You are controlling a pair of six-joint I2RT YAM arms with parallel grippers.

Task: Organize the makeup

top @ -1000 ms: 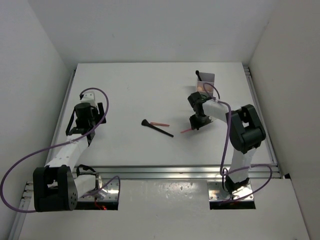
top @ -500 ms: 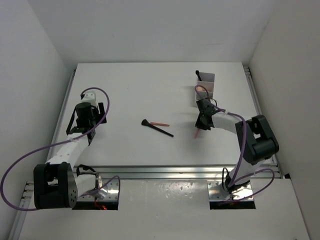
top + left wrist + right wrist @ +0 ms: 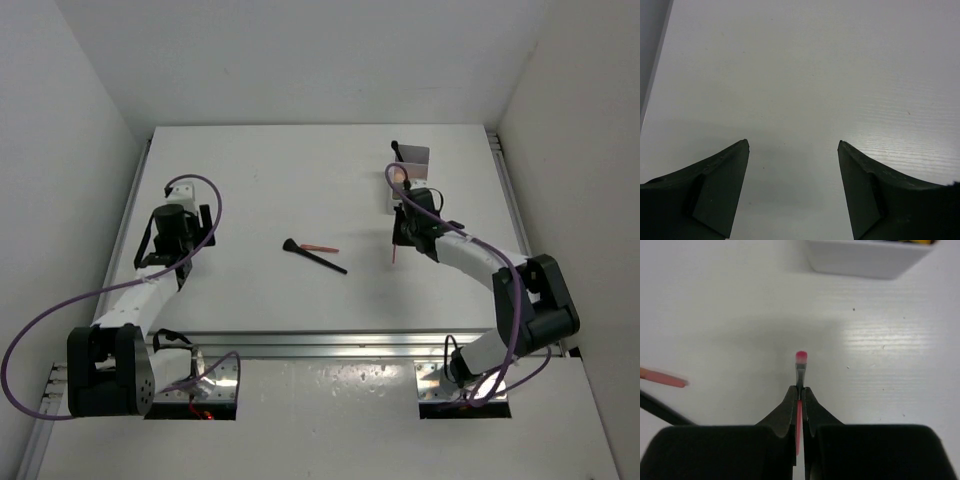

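My right gripper point(image 3: 402, 236) point(image 3: 799, 388) is shut on a thin pink makeup brush, whose pink tip sticks out past the fingertips; its tail hangs below the gripper in the top view point(image 3: 395, 253). The translucent box point(image 3: 411, 172) point(image 3: 862, 257) stands just beyond, with a black brush handle and a peach sponge showing in it. A black-handled brush point(image 3: 313, 257) and a pink stick point(image 3: 321, 248) point(image 3: 662, 377) lie at the table's middle. My left gripper point(image 3: 183, 232) point(image 3: 793, 144) is open and empty over bare table at the left.
A metal rail point(image 3: 350, 343) runs along the table's near edge. White walls close in the left, right and back sides.
My right gripper has lifted the pink brush off the table and carried it back and to the right, towards the box. The left arm has not moved.
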